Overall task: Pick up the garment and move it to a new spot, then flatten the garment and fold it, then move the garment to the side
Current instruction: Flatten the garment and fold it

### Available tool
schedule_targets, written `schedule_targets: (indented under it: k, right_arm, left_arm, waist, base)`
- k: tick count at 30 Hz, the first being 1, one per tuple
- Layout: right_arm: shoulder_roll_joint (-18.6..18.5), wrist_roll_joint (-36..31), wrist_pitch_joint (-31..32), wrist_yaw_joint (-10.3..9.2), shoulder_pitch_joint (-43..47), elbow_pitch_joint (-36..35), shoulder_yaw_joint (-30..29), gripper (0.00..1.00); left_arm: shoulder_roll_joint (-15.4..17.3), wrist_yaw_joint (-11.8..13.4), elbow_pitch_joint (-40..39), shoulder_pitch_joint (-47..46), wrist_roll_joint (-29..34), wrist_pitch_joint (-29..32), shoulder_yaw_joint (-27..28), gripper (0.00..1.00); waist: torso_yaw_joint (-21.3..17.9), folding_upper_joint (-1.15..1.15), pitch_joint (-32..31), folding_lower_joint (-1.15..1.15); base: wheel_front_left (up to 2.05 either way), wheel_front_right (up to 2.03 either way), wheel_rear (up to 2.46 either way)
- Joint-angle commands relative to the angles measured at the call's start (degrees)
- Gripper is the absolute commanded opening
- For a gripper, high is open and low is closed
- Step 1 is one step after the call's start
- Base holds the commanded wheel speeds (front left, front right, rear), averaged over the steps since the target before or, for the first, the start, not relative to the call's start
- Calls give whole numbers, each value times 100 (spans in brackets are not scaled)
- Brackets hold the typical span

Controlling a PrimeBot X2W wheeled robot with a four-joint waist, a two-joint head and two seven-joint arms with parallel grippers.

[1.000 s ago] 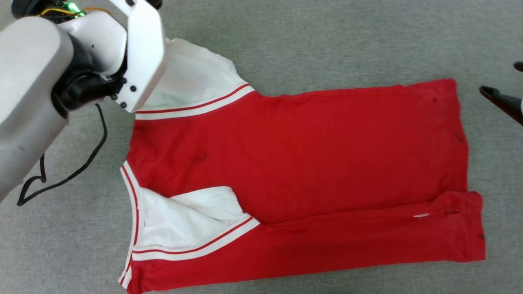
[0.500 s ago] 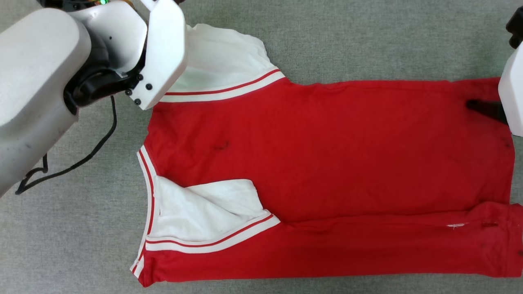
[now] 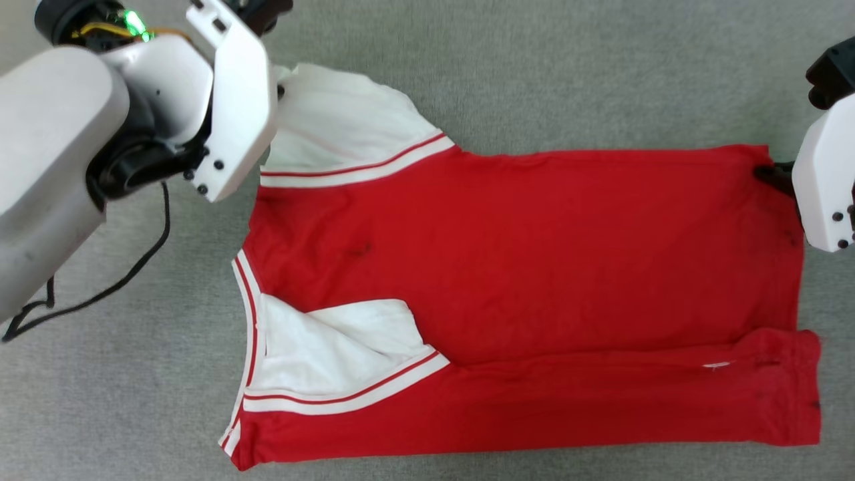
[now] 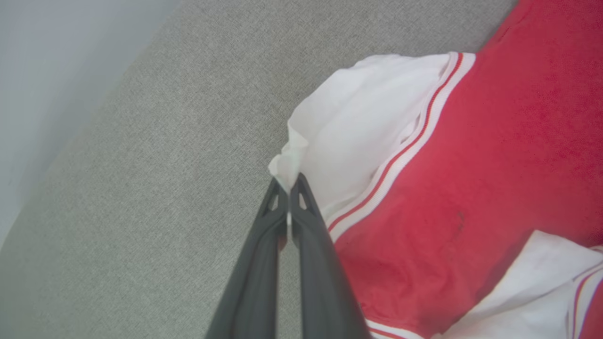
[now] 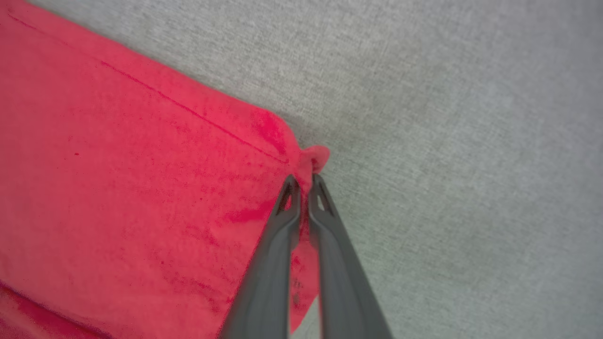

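Red jersey T-shirt [image 3: 534, 254] half folded: left end effector [image 4: 288, 181] pinches its far sleeve [image 4: 358, 122], right end effector [image 5: 304, 181] its hem corner [image 5: 314, 157], second fold pending.

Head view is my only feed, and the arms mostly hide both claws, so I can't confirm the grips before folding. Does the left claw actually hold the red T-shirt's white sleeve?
Observer: Yes. The left wrist view shows the left claw shut on the outer edge of a white short sleeve of the red jersey T-shirt.
Operator: And the right claw?
Observer: The right wrist view shows the right claw shut on the shirt's red hem corner, a small tuft bunched past its tips.
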Motion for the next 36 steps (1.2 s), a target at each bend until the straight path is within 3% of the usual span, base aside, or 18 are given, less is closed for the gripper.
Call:
schedule_targets:
  k: [1, 9, 23, 24, 35, 36]
  right_arm:
    - [-51, 78, -134, -5, 92, -71, 15, 0]
    - [-525, 314, -979, -5, 674, -497, 245, 0]
    - [-778, 548, -1760, -5, 2162, -847, 472, 0]
    - [-833, 550, -1920, -5, 2658, -929, 504, 0]
    - [-474, 389, -1965, -7, 2867, -379, 797, 0]
    - [-452, 416, -2025, -7, 2851, -325, 786, 44]
  left_arm:
    - [78, 1, -39, 112, -24, -65, -19, 0]
    - [512, 46, -531, 674, -160, -324, -119, 0]
    - [1342, 717, -1979, 2427, -243, -619, -289, 0]
    - [1399, 797, -2141, 3190, -183, -582, -327, 0]
    - [863, 620, -1426, 4053, -195, -825, -299, 0]
    - [836, 604, -1388, 4061, -212, -916, -259, 100]
  waist:
    - [-36, 0, -251, 0]
    - [-50, 0, -908, 0]
    - [-50, 0, -1649, 0]
    - [-32, 0, -1663, 0]
    - [-68, 0, -1377, 0]
    - [-65, 0, -1384, 0]
  base:
    - [0, 0, 0]
    - [0, 0, 0]
    - [0, 0, 0]
    - [0, 0, 0]
    - [0, 0, 0]
    - [0, 0, 0]
